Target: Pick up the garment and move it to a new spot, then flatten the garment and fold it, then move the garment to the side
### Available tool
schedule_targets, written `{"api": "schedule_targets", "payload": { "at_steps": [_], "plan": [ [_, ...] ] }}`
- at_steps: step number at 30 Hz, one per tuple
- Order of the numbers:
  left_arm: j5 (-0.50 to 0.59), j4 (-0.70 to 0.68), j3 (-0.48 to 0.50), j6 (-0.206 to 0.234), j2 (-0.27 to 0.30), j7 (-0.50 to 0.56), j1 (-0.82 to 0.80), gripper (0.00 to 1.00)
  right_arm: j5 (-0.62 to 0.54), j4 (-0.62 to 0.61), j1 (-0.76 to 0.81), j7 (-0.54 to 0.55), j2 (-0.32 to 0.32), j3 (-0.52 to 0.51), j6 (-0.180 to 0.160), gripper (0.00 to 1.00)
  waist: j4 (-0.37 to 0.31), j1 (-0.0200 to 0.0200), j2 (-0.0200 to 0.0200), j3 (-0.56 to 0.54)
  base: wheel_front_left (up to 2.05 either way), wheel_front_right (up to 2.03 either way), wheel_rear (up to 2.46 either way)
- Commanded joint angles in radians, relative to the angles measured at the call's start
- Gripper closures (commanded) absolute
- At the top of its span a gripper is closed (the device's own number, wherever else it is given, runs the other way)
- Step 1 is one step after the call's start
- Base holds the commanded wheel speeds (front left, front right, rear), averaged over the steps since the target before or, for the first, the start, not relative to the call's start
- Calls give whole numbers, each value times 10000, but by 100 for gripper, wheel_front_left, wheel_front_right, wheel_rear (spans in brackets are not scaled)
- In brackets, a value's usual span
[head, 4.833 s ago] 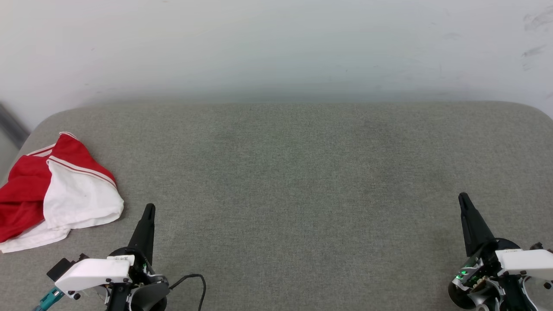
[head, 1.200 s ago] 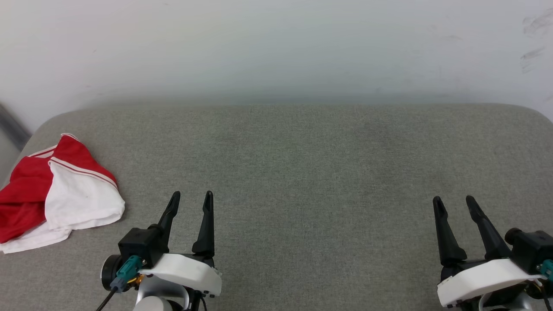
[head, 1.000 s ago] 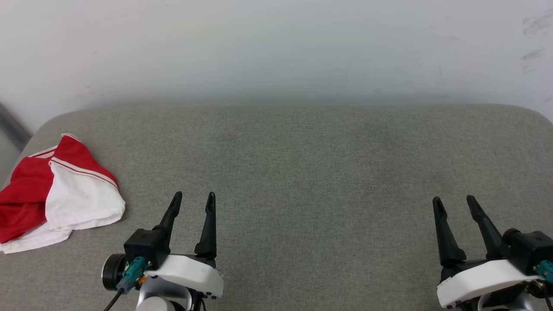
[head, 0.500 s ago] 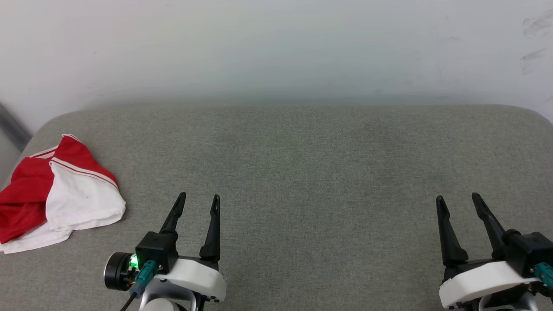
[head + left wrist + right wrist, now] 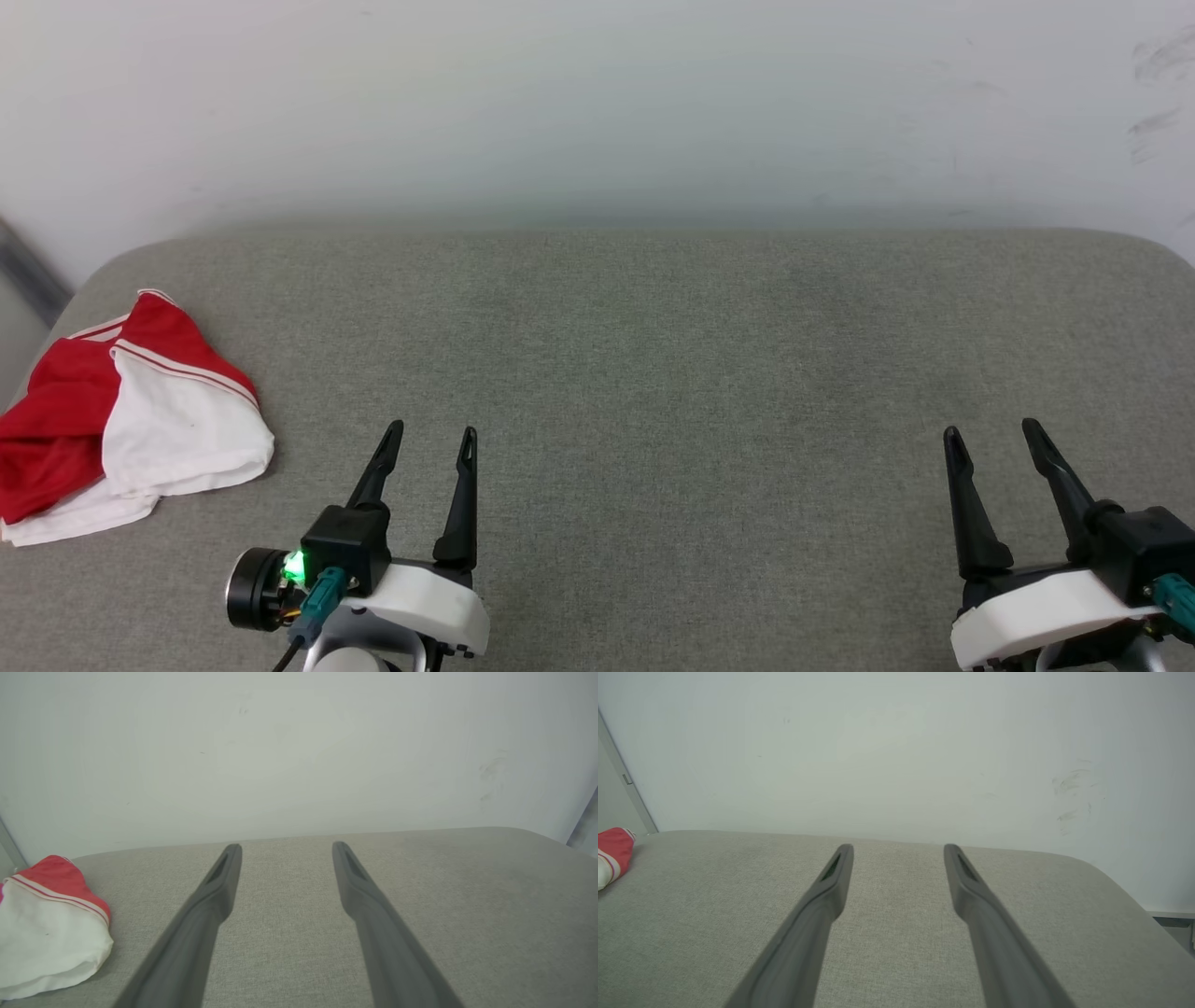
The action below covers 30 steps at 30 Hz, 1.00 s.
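Note:
The garment point(image 5: 121, 420) is a red jersey with white panels and striped trim, lying crumpled at the far left edge of the grey cushioned surface point(image 5: 653, 373); it also appears as the garment point(image 5: 42, 924) in the left wrist view and the garment point(image 5: 612, 856) in the right wrist view. My left gripper point(image 5: 431, 431) stands open to the right of it, apart from it, with nothing between its fingers. Far to the right, my right gripper point(image 5: 991, 431) is open and empty too.
A pale wall point(image 5: 597, 112) rises behind the surface. The surface's rounded corners lie at the far left and far right. A grey door frame edge point(image 5: 28, 271) runs beside the left corner.
Both grippers have turned from edge-on to showing two spread fingers. Over the last second the left gripper drifted slightly right. The garment lies as before.

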Motion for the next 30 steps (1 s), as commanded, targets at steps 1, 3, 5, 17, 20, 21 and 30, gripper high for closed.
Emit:
{"api": "schedule_targets", "payload": {
  "at_steps": [1, 3, 5, 17, 20, 21, 30],
  "plan": [
    [-37, 12, 26, 35, -16, -54, -123, 0, 51, 4, 78, -70, 37, -17, -3, 0, 1, -1, 0, 5, 0, 0, 0],
    [-80, 23, 26, 34, -19, -49, -121, 0, 81, 13, 63, -73, 37, -25, -3, 0, 0, -1, 0, 11, 0, 0, 0],
    [-99, 36, 31, 41, -22, -43, -128, 0, 127, 20, 40, -69, 38, -34, -3, 0, -3, -1, 0, 23, 0, 0, 0],
    [-310, 175, 31, 86, -22, -43, -182, 0, 59, -120, 67, -78, 38, -98, -3, 0, 281, -1, 0, 56, 0, 0, 0],
    [-416, 162, -15, 144, -22, -43, -241, 0, 41, -296, 135, -33, 37, -119, -3, 0, 734, -1, 0, 81, 0, 0, 0],
    [-444, 147, 3, 195, -22, -43, -265, 0, 15, -373, 134, -9, 37, -71, -3, 0, 907, -1, 0, 95, 0, 0, 0],
    [-480, 81, 288, 301, -25, -43, -321, 0, -102, -716, 54, 155, 32, 123, -3, 0, 2962, -1, 0, 171, 0, 0, 0]
  ]
}}
